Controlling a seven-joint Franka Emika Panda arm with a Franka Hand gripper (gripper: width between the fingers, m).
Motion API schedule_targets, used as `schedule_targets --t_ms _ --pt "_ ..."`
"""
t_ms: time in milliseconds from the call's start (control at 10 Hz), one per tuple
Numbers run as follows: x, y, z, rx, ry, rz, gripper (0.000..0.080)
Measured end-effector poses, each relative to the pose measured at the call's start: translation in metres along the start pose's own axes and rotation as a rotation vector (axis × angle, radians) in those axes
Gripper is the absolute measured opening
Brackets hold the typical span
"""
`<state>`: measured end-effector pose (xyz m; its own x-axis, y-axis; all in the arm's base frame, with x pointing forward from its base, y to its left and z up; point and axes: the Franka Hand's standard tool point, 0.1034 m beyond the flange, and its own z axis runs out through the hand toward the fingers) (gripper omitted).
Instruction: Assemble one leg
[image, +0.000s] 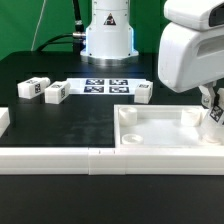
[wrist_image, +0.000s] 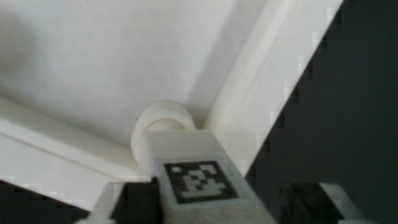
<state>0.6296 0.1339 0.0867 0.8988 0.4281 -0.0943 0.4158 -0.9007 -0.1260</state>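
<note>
White leg (wrist_image: 185, 148) shows its marker tag (wrist_image: 199, 180) in both views.

With 12 o'clock at the far side of the exterior view, the white robot base (image: 108, 35) stands at 12 on the black table (image: 60, 125). Just before it lies the thin flat white marker board (image: 107, 87). A small white tagged plastic leg (image: 28, 89) and a second leg (image: 55, 92) lie side by side at 10. A third leg (image: 143, 92) lies at 1, just beside the board. The large white square tray-like panel (image: 165, 107) fills 3 to 5, behind the long white rail (image: 50, 160) running along 6. A fourth leg (wrist_image: 196, 172) sits at the panel's 3 o'clock corner, against a rounded corner post (wrist_image: 166, 120), between the fingers of the gripper (image: 212, 110).
</note>
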Motion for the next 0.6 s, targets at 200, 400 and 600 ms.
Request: schedule_targets --t_ms 200,400,600 --pt "0.0 0.001 0.0 0.002 0.003 0.007 0.0333" --pt "0.0 0.009 0.002 0.023 0.058 0.246 0.0332" --pt "-0.001 0.015 0.004 0.066 0.076 0.48 0.0319"
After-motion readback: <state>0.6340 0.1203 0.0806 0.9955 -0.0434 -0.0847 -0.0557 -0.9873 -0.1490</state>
